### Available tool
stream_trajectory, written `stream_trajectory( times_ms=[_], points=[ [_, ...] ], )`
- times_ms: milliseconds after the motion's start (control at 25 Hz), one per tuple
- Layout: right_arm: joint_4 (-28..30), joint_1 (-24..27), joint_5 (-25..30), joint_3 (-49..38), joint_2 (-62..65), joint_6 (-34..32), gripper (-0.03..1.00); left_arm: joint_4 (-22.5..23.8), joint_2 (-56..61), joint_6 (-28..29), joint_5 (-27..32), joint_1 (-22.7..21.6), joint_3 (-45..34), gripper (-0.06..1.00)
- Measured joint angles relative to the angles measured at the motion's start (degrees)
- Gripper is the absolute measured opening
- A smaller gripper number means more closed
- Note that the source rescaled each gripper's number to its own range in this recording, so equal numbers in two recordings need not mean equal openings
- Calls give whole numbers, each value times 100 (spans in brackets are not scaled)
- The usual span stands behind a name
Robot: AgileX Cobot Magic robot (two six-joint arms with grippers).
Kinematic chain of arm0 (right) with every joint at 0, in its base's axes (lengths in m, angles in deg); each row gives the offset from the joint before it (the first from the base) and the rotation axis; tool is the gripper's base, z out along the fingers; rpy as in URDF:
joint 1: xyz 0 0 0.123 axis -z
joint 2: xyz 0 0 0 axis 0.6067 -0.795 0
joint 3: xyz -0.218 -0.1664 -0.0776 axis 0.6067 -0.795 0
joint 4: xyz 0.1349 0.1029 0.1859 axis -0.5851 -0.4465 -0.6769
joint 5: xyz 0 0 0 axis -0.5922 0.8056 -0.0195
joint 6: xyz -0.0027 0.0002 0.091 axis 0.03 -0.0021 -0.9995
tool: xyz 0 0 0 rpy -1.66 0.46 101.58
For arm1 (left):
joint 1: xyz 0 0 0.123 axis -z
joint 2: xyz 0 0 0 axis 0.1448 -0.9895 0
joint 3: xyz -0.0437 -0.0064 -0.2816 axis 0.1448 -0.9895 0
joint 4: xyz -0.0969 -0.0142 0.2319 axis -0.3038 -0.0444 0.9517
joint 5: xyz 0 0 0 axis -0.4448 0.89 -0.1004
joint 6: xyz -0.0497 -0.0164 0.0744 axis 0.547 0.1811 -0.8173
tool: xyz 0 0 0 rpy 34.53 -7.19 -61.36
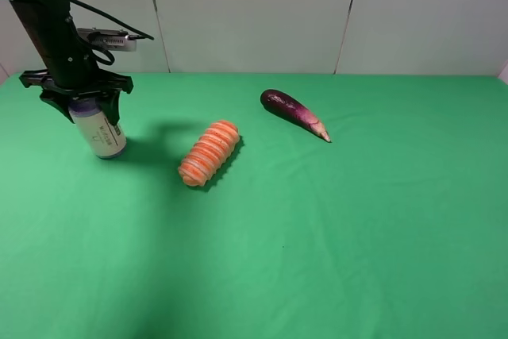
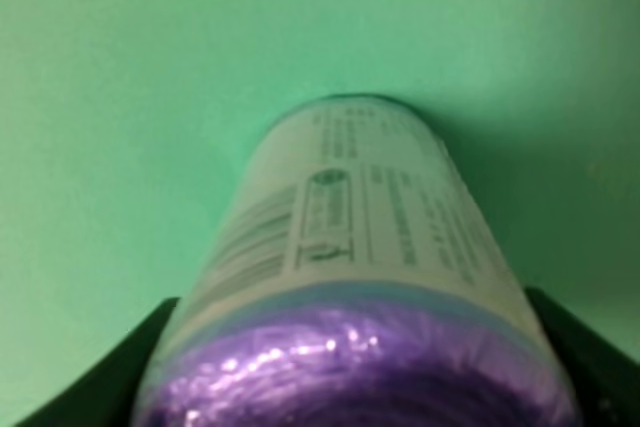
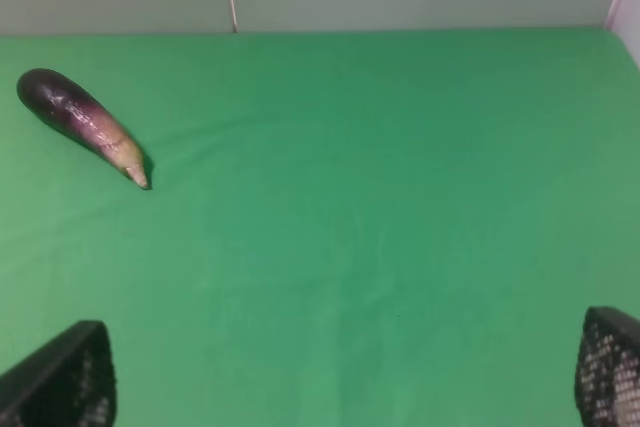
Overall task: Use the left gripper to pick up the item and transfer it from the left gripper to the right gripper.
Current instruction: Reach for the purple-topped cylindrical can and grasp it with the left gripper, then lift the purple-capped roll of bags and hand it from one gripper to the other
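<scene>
At far left, my left gripper [image 1: 82, 103] is clenched on the purple top of the item [image 1: 99, 134], which leans tilted. Rightward lie the ribbed roll [image 1: 209, 153], then the eggplant [image 1: 292, 112]. My right gripper [image 3: 345, 372] is spread wide, holding nothing.

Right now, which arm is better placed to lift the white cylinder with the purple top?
Left. The left gripper closes on the item at its purple top, one finger on each side. The right gripper hangs open over green cloth; its wrist view shows the eggplant, not the item.
</scene>
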Motion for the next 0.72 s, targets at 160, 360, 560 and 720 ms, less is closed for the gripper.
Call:
stream_trajectory(
  times_ms=[160, 360, 560, 720],
  points=[
    [0, 0, 0, 0, 0, 0, 100, 0, 0, 66, 0, 0, 0, 0],
    [0, 0, 0, 0, 0, 0, 100, 0, 0, 71, 0, 0, 0, 0],
    [0, 0, 0, 0, 0, 0, 100, 0, 0, 71, 59, 0, 11, 0],
    [0, 0, 0, 0, 0, 0, 100, -5, -30, 65, 574, 0, 248, 0]
  ],
)
